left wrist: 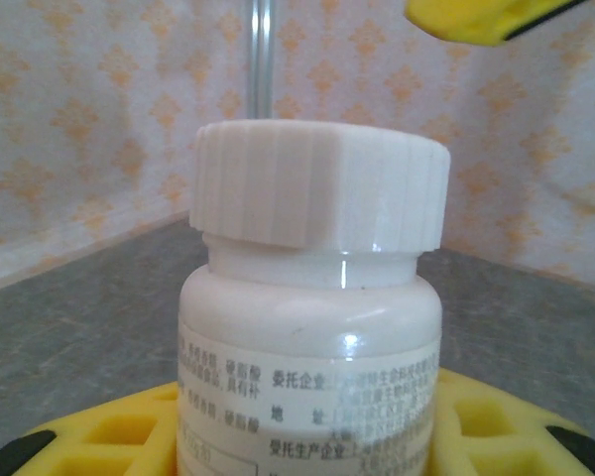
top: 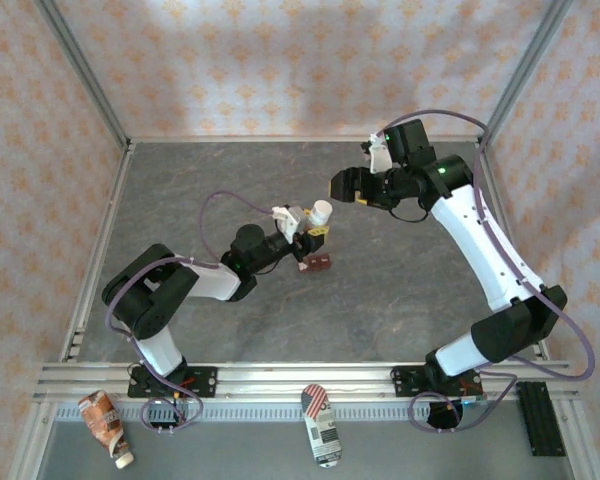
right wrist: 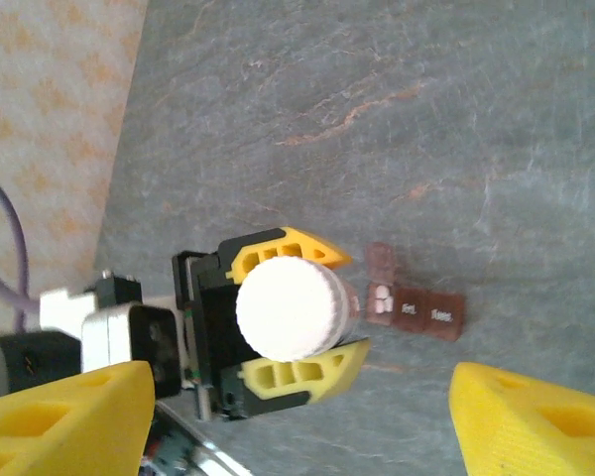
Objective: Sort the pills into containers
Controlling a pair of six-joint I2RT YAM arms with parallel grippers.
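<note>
My left gripper (top: 315, 224) is shut on a small white bottle (top: 322, 212) and holds it upright above the table. The left wrist view has the bottle (left wrist: 312, 327) with its ribbed white cap (left wrist: 319, 188) on, standing between my yellow fingers (left wrist: 109, 436). My right gripper (top: 339, 186) hangs open just above and to the right of the cap, apart from it. From the right wrist, I look down on the cap (right wrist: 293, 307). Beside it lie the dark red-brown containers (right wrist: 421, 309). One compartment is open, with white pills (right wrist: 380, 297) in it.
The containers (top: 317, 263) lie on the grey table just in front of the held bottle. Patterned walls and metal frame posts (top: 85, 80) close in the table on three sides. Two packets (top: 321, 425) lie outside, in front of the rail.
</note>
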